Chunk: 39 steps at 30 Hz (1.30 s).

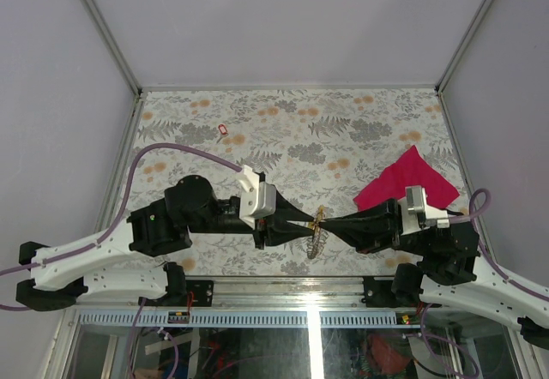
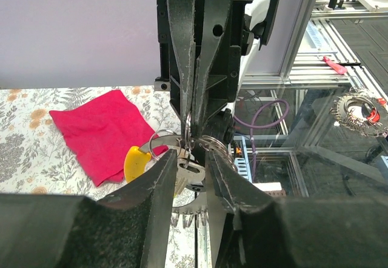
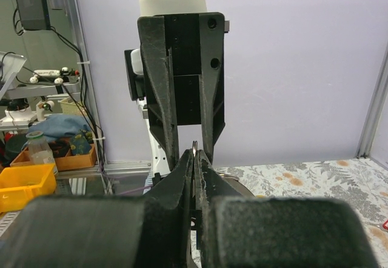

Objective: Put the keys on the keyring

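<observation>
My two grippers meet tip to tip above the near middle of the table. My right gripper (image 1: 329, 225) is shut on the thin silvery keyring (image 2: 156, 139) and holds it up on edge; the ring's rim shows between its tips in the right wrist view (image 3: 194, 147). A yellow piece (image 2: 136, 162) hangs from the ring. My left gripper (image 2: 191, 157) is slightly open around a silver key (image 2: 189, 172) right under the ring, touching it. Other keys hang below the ring (image 1: 313, 243). A red-headed key (image 1: 224, 129) lies alone on the table at the far left.
A magenta cloth (image 1: 407, 182) lies flat on the flowered tabletop (image 1: 343, 139) just behind my right arm. The table's near edge is a metal rail (image 1: 283, 286) right under the grippers. Grey walls close in the left, far and right sides.
</observation>
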Available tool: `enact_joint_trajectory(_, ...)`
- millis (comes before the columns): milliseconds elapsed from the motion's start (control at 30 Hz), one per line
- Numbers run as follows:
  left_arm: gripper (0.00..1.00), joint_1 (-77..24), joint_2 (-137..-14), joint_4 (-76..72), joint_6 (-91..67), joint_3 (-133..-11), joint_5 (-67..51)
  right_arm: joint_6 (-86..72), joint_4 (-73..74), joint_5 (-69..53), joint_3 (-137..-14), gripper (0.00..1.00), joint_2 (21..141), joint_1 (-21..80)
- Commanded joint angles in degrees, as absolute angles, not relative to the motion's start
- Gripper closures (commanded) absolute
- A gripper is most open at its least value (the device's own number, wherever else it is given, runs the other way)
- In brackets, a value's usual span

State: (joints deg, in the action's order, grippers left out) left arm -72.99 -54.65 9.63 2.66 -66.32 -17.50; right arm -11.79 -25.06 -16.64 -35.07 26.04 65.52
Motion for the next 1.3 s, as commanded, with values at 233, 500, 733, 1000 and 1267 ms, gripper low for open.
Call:
enact_joint_trajectory(233, 0.73, -73.2, -55.3, 4.7, 2.8, -66.4, -15.7, -11.0, -27.8, -19.6, -38.2, 1.00, 27.1, 65.7)
enact_joint_trajectory(500, 0.74, -73.1, -56.4, 5.2, 2.9, -66.6, -16.2, -11.0, -27.9, -19.7, -38.4, 1.00, 27.0, 65.8)
enact_joint_trajectory(733, 0.89, -73.1, -57.0, 5.9, 2.9, -66.9, -17.1, -11.0, -28.0, -19.7, -38.4, 1.00, 27.1, 65.8)
enact_joint_trajectory(1000, 1.00, -73.1, -56.7, 8.0, 3.1, -68.0, -17.7, -10.8, -27.1, -19.2, -38.2, 1.00, 26.7, 65.8)
enact_joint_trajectory(1267, 1.00, -73.1, -57.4, 21.5, 4.7, -74.1, -14.9, -5.7, -12.3, -16.3, -42.8, 0.76, 24.0, 65.7)
